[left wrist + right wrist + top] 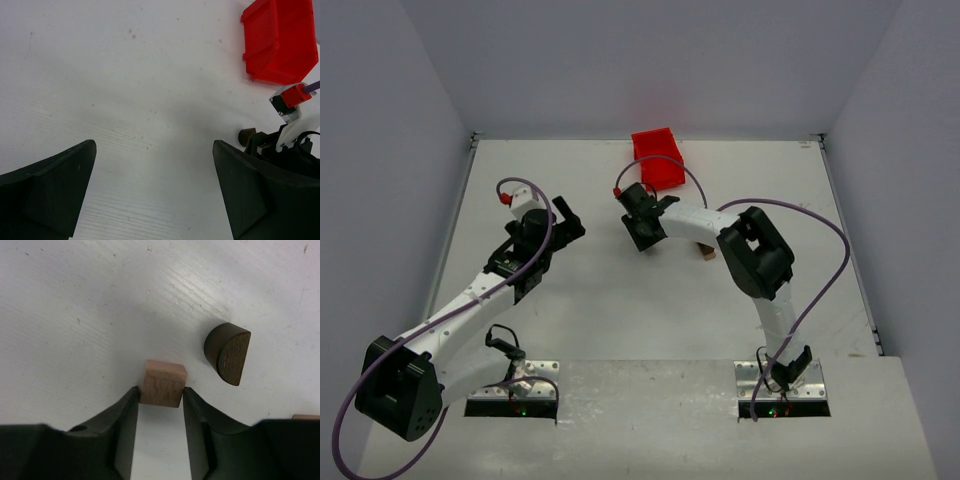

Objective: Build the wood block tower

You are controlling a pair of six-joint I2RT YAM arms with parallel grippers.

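My right gripper (161, 392) is shut on a small pale tan wooden block (162, 383), pinched at the fingertips close to the table surface. A dark brown half-round block (228, 353) lies on the table just right of it; it also shows in the left wrist view (246, 136). Another tan block (706, 252) lies beside the right arm. No stacked tower shows in any view. In the top view the right gripper (642, 235) is at mid table. My left gripper (565, 222) is open and empty over bare table (150, 165).
A red plastic bin (657, 158) stands at the back middle of the table, also in the left wrist view (280, 40). White walls enclose the table on three sides. Purple cables loop off both arms.
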